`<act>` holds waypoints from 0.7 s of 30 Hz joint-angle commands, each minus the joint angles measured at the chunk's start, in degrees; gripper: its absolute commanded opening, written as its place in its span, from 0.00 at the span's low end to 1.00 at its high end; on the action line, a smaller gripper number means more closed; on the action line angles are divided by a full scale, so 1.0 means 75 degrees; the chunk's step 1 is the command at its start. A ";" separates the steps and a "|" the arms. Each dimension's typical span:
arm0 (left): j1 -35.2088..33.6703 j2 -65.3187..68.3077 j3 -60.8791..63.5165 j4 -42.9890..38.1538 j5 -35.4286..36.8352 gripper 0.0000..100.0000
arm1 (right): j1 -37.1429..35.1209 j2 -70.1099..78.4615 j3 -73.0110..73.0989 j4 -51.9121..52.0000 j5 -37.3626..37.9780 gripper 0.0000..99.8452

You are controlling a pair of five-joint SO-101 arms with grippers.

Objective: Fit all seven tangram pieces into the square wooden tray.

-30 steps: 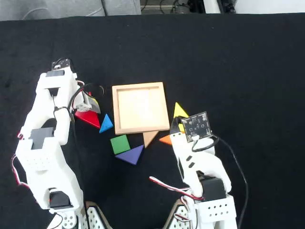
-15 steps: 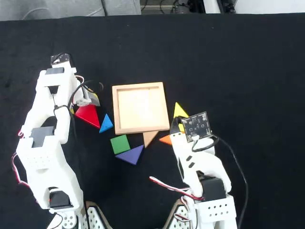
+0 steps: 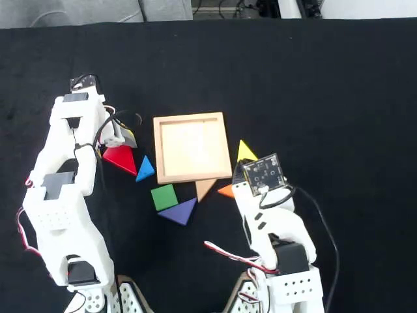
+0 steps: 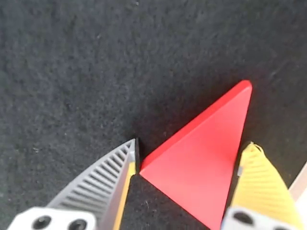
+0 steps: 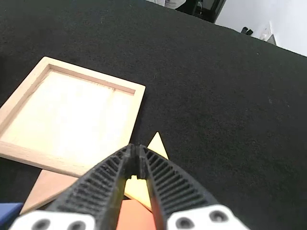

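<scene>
The square wooden tray (image 3: 192,147) lies empty in the middle of the black table. My left gripper (image 4: 192,146) is open and straddles the red triangle (image 4: 201,148), which lies flat with a finger at each side; from above the red triangle (image 3: 119,157) sits left of the tray. My right gripper (image 5: 138,152) is shut with nothing in it, hanging over the yellow triangle (image 5: 144,184) near the tray's (image 5: 72,165) front right corner. Loose pieces lie along the tray's front: a small blue triangle (image 3: 144,168), green square (image 3: 164,197), dark blue triangle (image 3: 179,210), tan triangle (image 3: 205,188) and orange piece (image 3: 226,191).
The right arm's wrist board (image 3: 264,173) covers part of the yellow triangle (image 3: 245,150). The left arm (image 3: 65,176) stands along the table's left side. Bare black cloth stretches behind and to the right of the tray.
The left gripper drew back a little toward the far side, uncovering more of the red triangle, which now lies flat. The right wrist shifted slightly toward the tray.
</scene>
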 commanded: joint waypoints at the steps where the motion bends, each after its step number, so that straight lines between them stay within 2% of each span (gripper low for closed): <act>1: 0.0088 0.0012 -0.0240 0.0070 0.0059 0.33 | 0.0094 -0.0545 -0.0018 0.0047 0.0070 0.01; 14: 0.0018 0.0481 -0.0662 0.0352 0.0094 0.33 | 0.0094 -0.0545 -0.0018 0.0047 0.0070 0.01; 21: -0.0018 0.0492 -0.0768 0.0469 0.0117 0.16 | 0.0094 -0.0545 -0.0018 0.0047 0.0070 0.01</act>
